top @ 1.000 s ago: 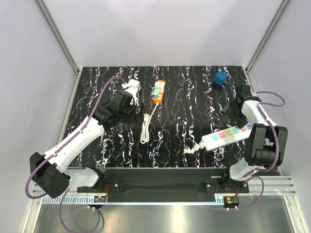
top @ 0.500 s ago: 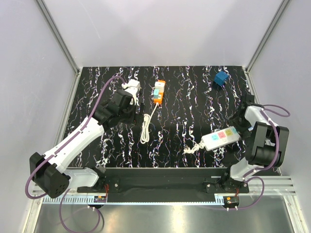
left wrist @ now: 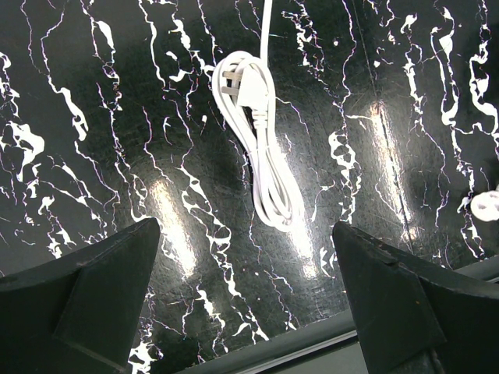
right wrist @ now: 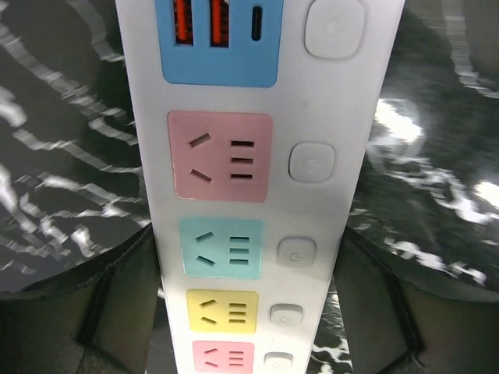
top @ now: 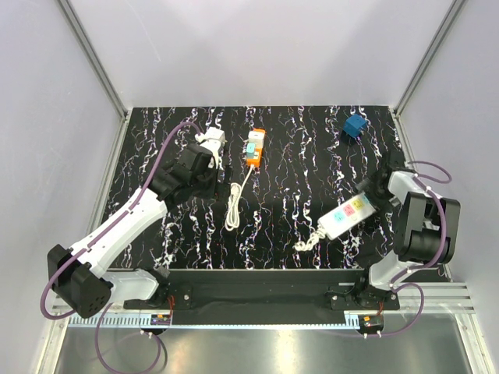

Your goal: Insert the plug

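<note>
Black marble-patterned table top point(top: 296, 156) with white veins fills the floor of the white-walled cell. On it, the white-and-black left arm point(top: 125, 226) stretches toward the middle, and the right arm point(top: 421, 226) folds back on itself at the right edge.

The left gripper point(top: 207, 164) is spread wide, its dark fingers point(left wrist: 93, 288) well apart with nothing between them, hanging over bare table. The right gripper point(top: 376, 189) straddles the far end of a long white plastic power strip point(top: 347, 214), one finger along each long side. The fingers sit close against the strip and press on it.

The strip lies flat and at a slant on the near right of the table. In the right wrist view its face point(right wrist: 257, 156) carries a blue panel with USB ports, then pink, teal, yellow and pink sockets, each with a white button beside it.

A coiled white cable point(top: 234, 206) lies near the middle, running up to an orange-and-white rectangular plug point(top: 254, 146).

The small solid-blue cube-shaped plastic plug point(top: 355, 125) sits by itself in the far right corner, well apart from the strip and from both grippers.

A small white cube adapter point(top: 213, 139) rests just beyond the left gripper.
</note>
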